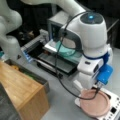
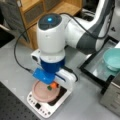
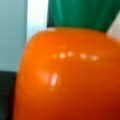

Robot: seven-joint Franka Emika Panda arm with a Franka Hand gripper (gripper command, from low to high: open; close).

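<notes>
The gripper [image 2: 53,86] hangs low over the pink plate [image 2: 42,93], which sits on a white induction cooker with buttons along its front edge, all on the grey bench [image 2: 82,100]. A toy carrot [image 2: 53,85] shows as an orange spot with a little green just under the wrist, right at the plate's far rim in a front view. In the wrist view the carrot [image 3: 67,75] fills almost the whole picture, its glossy orange body toward the bottom and its green top [image 3: 80,11] toward the upper edge, so its long axis runs roughly along the camera's up-down line and it appears to lie directly between the jaws, not off to a side. Whether the jaws are clamped on it or merely poised around it I cannot tell, since the arm's own body hides the fingertips in both front views. In a front view the plate [image 1: 96,103] lies at the lower right, below the blue camera mount [image 1: 105,73]. Well apart from it stand a teal bowl [image 2: 112,58] in a dark tray [image 2: 96,66], and a wooden cabinet [image 1: 20,87] at the left.
</notes>
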